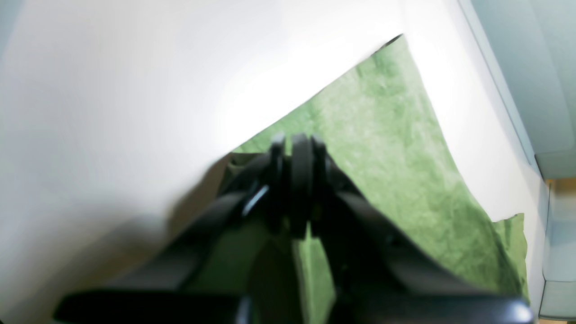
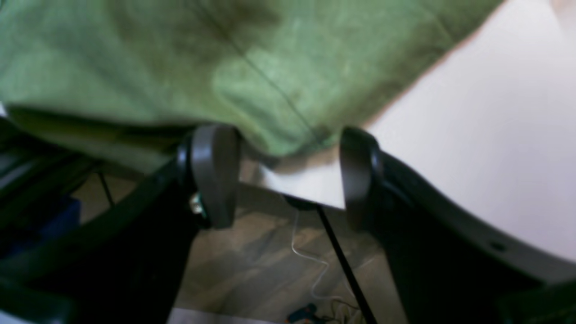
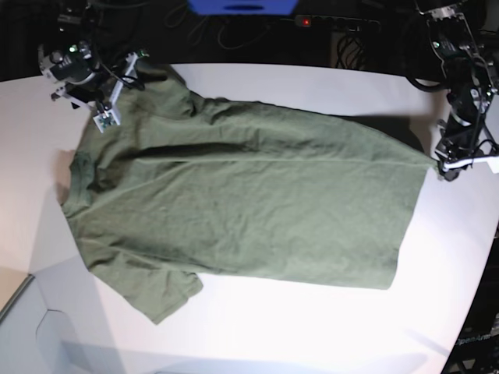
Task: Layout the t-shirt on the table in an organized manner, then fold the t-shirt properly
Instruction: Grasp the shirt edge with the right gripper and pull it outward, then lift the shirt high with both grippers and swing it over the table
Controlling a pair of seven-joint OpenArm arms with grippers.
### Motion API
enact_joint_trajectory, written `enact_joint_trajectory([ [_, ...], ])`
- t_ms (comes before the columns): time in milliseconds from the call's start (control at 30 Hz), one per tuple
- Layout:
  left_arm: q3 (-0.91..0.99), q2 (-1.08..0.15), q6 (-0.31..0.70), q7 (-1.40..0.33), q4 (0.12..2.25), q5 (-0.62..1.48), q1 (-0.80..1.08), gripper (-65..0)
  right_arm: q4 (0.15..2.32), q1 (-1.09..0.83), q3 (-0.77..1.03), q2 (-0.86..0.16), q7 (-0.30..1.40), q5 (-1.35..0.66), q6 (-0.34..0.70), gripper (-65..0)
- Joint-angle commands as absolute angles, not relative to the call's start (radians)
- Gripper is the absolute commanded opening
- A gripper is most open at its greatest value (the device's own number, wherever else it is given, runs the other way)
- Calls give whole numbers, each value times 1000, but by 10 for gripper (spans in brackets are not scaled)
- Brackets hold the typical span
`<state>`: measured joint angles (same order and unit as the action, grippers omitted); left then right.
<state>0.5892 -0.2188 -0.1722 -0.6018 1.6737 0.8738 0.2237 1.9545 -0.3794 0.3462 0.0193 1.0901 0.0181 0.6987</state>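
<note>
T-shirt [image 3: 249,210], olive green, plain, lies spread almost flat on the white table [image 3: 312,327], faintly wrinkled, with a long crease across the upper body. Collar end and sleeves sit at base-view left, hem at right. Right gripper [image 2: 288,175] at the far left sleeve, jaws wide apart, sleeve edge between them, ungripped. Left gripper [image 1: 299,148] at the far hem corner, jaws pinched together on the cloth.

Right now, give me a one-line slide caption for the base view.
Olive-green t-shirt spread across the white table, left gripper shut on its hem corner, right gripper open at the sleeve.
</note>
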Motion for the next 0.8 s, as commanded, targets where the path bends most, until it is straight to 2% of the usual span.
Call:
enact_joint_trajectory([
  [0, 596, -236, -174, -588, 1693, 888, 217, -649, 1956, -380, 346, 16, 1079, 13, 698, -289],
  [200, 596, -236, -174, -588, 1693, 888, 219, -649, 1923, -381, 344, 16, 1078, 8, 698, -296],
  [233, 596, -236, -174, -588, 1693, 888, 219, -649, 1923, -381, 344, 16, 1078, 8, 698, -314],
  [333, 596, -236, -174, -588, 1693, 888, 219, -649, 1923, -381, 344, 16, 1076, 8, 698, -433],
  [467, 596, -236, -174, -588, 1693, 888, 219, -649, 1923, -381, 344, 16, 1079, 8, 698, -650],
  [767, 593, -237, -174, -588, 1693, 888, 200, -649, 1983, -334, 389, -4, 1076, 8, 698, -650],
])
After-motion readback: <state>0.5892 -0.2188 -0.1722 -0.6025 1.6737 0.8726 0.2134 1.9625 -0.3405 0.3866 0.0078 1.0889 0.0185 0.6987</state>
